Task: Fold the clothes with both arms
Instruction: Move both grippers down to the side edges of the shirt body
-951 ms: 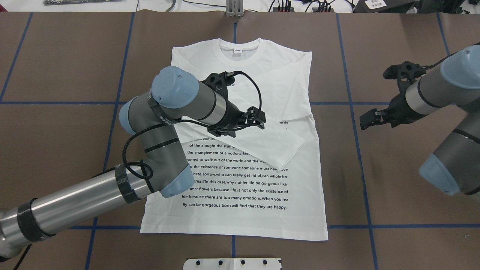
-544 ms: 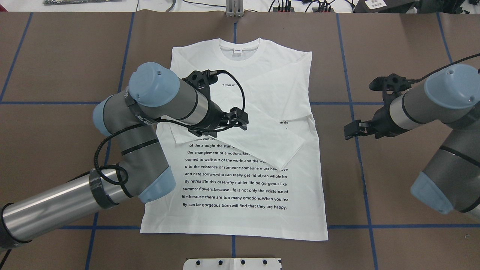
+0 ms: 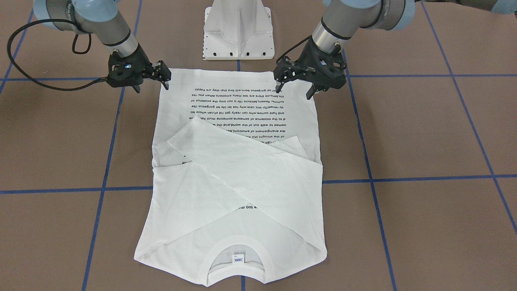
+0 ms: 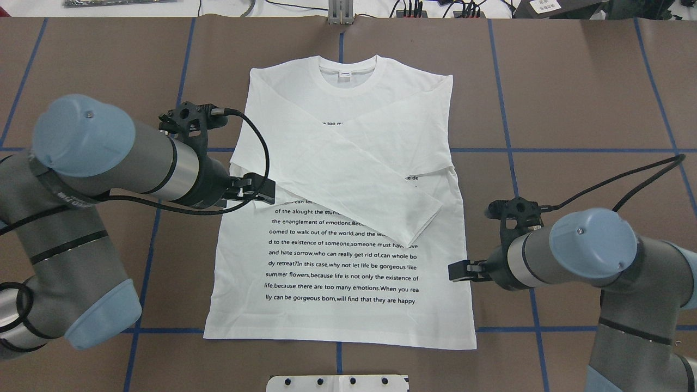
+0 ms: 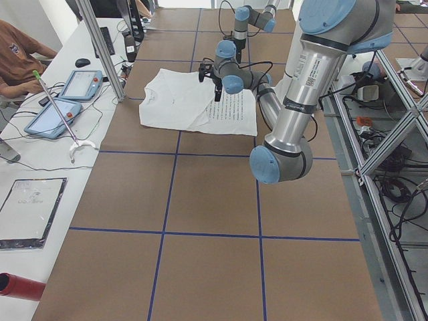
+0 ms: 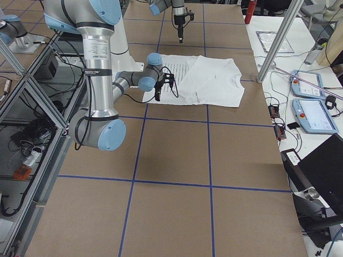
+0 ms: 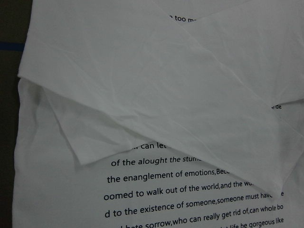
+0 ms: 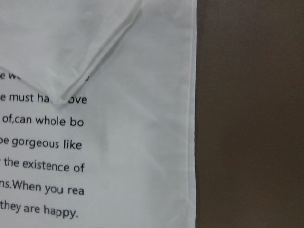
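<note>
overhead exterior: shirt [image 4: 337, 316] flat at centre of bench [image 4: 572, 109], long axis from robot edge to far edge, collar far, hem near, sleeves crossed over chest. left claw [image 4: 260, 191] over its left side edge. right claw [image 4: 458, 270] at right side edge, nearer the hem. both spread wide, empty. thin soft cotton, printed text, light creases.

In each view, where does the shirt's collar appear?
Front-facing: collar at bottom centre.
Overhead: collar at top centre.
Exterior left: collar upper left, small.
Exterior right: collar upper right of centre, small.
Wrist views: not in them.
Shared landmark: the black text, seen in every view, on the collar's robot side.
</note>
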Available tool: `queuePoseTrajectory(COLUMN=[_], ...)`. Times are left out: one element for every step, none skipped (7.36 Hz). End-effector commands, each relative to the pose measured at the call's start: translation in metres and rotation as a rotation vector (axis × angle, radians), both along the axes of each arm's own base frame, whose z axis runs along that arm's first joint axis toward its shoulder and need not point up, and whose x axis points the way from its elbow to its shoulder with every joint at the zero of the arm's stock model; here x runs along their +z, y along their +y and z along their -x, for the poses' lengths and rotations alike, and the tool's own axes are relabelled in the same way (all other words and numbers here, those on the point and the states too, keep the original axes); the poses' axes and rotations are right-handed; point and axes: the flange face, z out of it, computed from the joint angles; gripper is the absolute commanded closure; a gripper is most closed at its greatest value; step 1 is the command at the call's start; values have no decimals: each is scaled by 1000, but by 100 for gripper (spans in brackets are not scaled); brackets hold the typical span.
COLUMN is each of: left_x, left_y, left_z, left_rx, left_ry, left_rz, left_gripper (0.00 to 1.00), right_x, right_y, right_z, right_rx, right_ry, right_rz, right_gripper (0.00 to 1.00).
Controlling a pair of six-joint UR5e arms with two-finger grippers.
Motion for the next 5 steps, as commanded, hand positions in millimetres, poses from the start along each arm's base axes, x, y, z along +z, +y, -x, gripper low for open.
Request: queuePoseTrajectory(left_x=[-1, -2, -4, -4, -4], left_y=[11, 12, 13, 15, 16], left_z=[12, 13, 13, 12, 11], left_rx=[-14, -15, -14, -9, -7], left_ry=[-8, -6, -3, -2, -2], left_rz=[-2, -2, -4, -5, -5], left_gripper=[1, 1, 1, 1, 1], right_x=[9, 16, 21, 21, 21], right_y=[62, 61, 61, 61, 60], right_z=[38, 43, 42, 41, 41], right_rx=[10, 18, 15, 13, 15], right_ry=[36, 53, 61, 60, 60], right_rz=[19, 11, 17, 22, 22], right_gripper=[0, 1, 2, 7, 10])
